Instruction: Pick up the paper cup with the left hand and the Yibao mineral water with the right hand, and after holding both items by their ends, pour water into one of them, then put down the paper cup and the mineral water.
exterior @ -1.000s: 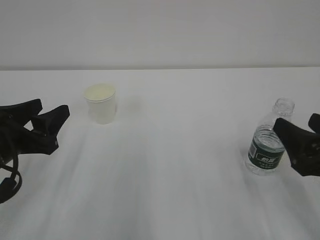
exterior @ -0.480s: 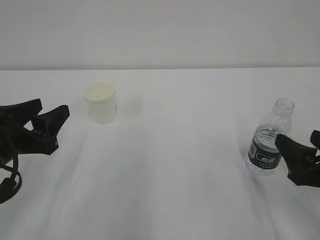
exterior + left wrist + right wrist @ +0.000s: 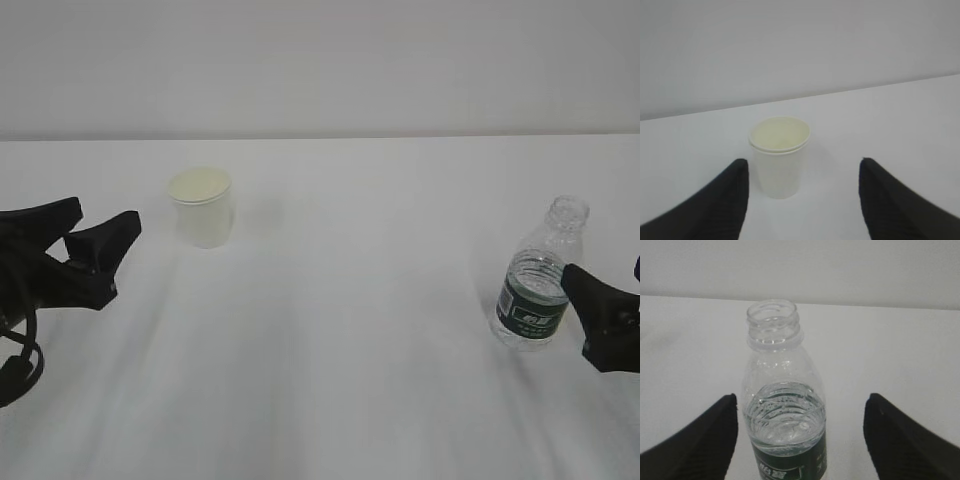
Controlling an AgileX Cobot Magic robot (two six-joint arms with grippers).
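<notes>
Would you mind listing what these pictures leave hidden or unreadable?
- Right hand: the exterior view's right edge cuts it off; one finger barely shows.
- Yibao mineral water: its base falls below the right wrist view's bottom edge; the label print is too small to read.
- Paper cup: its contents are too pale to judge.

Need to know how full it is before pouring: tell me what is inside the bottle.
The bottle has no cap and holds clear water up to just above its green label. The label hides a band of the lower part, so nothing can be seen inside there.
</notes>
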